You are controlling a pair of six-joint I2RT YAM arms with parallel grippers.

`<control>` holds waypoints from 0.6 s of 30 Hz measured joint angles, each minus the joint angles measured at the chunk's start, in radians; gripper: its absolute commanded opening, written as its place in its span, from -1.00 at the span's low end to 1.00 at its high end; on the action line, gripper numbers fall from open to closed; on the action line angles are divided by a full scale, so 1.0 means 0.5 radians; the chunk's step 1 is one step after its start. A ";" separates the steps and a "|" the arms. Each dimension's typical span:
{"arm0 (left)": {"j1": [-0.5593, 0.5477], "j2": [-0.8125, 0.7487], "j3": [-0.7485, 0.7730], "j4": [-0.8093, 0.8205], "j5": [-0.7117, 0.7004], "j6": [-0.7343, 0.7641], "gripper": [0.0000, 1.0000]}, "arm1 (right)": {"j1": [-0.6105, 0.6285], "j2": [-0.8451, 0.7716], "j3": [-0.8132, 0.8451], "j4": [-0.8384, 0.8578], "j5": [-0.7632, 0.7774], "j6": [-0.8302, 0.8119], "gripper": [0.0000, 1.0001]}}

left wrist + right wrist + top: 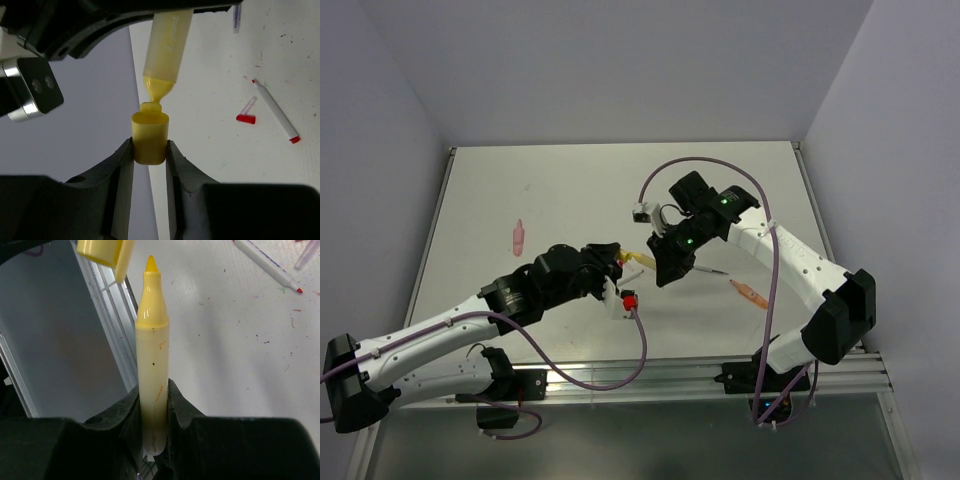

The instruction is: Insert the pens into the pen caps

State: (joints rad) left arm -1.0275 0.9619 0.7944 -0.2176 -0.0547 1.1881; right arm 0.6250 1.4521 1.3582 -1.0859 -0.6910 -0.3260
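My left gripper [149, 145] is shut on a short yellow pen cap [149, 137], its mouth facing away from the wrist. My right gripper [152, 390] is shut on the barrel of a yellow pen [152, 365]. The pen's tip [152, 102] points at the cap's mouth and sits right at its rim. In the right wrist view the cap [102, 252] is just left of the tip. Both grippers meet above the table's middle [638, 260]. A white pen with a red tip [275, 112] and a red cap [246, 118] lie on the table.
A pink pen [518, 236] lies at the left of the white table [580, 190]. An orange pen [748, 292] and a thin grey pen [710, 270] lie at the right. A metal rail [650, 380] runs along the near edge.
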 measured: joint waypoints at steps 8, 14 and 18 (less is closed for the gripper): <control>-0.003 0.041 -0.008 0.031 0.064 0.011 -1.00 | 0.072 0.021 0.000 -0.002 0.067 0.014 -1.00; -0.003 0.063 -0.008 0.021 0.065 0.009 -1.00 | 0.080 0.016 -0.003 -0.002 0.115 0.023 -1.00; -0.002 0.068 -0.008 0.019 0.064 0.005 -1.00 | 0.081 -0.047 -0.060 0.005 0.158 0.031 -1.00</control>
State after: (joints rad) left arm -1.0286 0.9958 0.7902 -0.2081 -0.0227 1.1908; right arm 0.6655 1.4284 1.3281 -1.0832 -0.6121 -0.3103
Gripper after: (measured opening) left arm 0.322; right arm 0.252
